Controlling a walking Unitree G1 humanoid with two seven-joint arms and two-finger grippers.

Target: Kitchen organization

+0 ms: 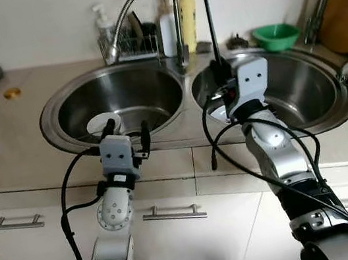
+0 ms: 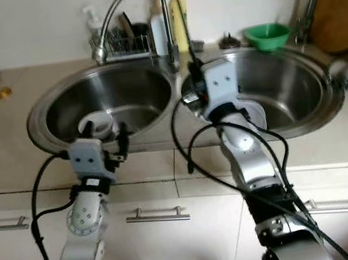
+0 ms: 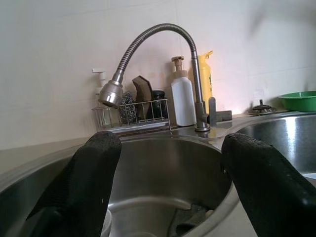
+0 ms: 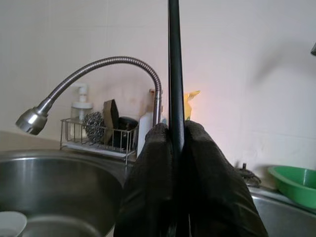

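Black, thin rod (image 4: pixel 175 74) stands upright, pinched in the right gripper (image 4: pixel 177 143) over the right sink (image 1: pixel 317 89); the left gripper (image 3: pixel 168 163) hangs wide at the left sink (image 1: pixel 147 88) near rim.

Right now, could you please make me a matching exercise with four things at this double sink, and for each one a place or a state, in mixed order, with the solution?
Things:
1. thin black rod
2. green plastic bowl
3. small white dish
4. left gripper

Places or states:
A. inside the left steel basin
B. open, above the front rim of the left basin
C. upright, clamped in the shut right gripper
D. on the counter behind the right steel basin

Pairs: 1-C, 2-D, 3-A, 4-B
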